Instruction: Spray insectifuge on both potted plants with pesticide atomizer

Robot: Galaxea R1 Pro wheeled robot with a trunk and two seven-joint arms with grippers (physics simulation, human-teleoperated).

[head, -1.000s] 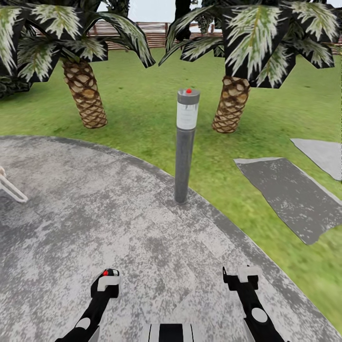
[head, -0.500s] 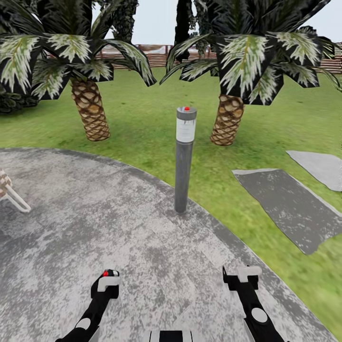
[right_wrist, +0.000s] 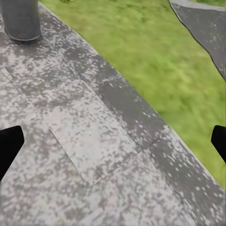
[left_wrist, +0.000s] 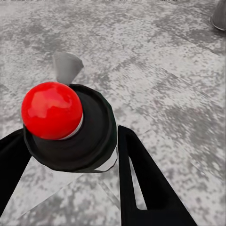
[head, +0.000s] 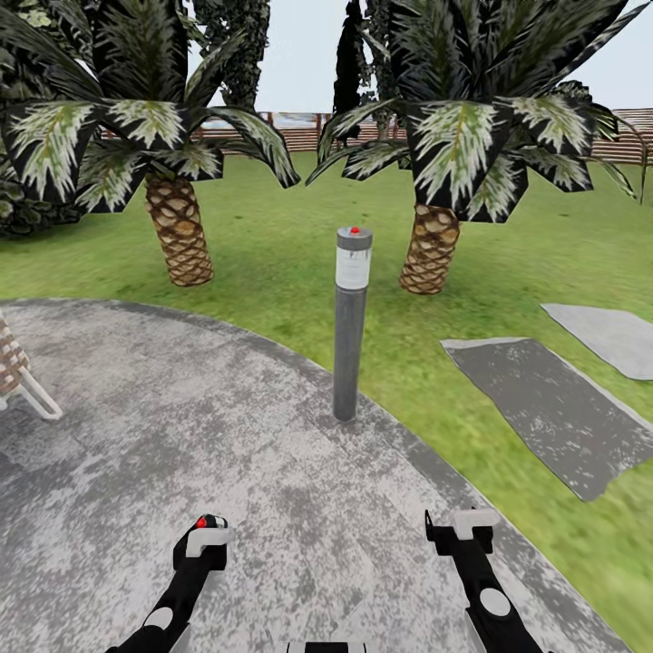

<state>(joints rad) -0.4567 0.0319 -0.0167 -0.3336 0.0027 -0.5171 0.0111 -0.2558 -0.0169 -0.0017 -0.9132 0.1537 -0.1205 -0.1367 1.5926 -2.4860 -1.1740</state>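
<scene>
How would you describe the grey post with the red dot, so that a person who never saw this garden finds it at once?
Start from the round grey paved patio and follow its far edge, where the paving meets the lawn. There the bollard lamp stands upright, between two palms further back on the grass. Unlike their scaly brown trunks, it is a smooth slim grey pole with a pale band near the top and a red dot on its cap.

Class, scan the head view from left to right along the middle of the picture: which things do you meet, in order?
Chair leg → left palm trunk → grey bollard lamp → right palm trunk → dark grey paving slab → pale grey slab.
</scene>
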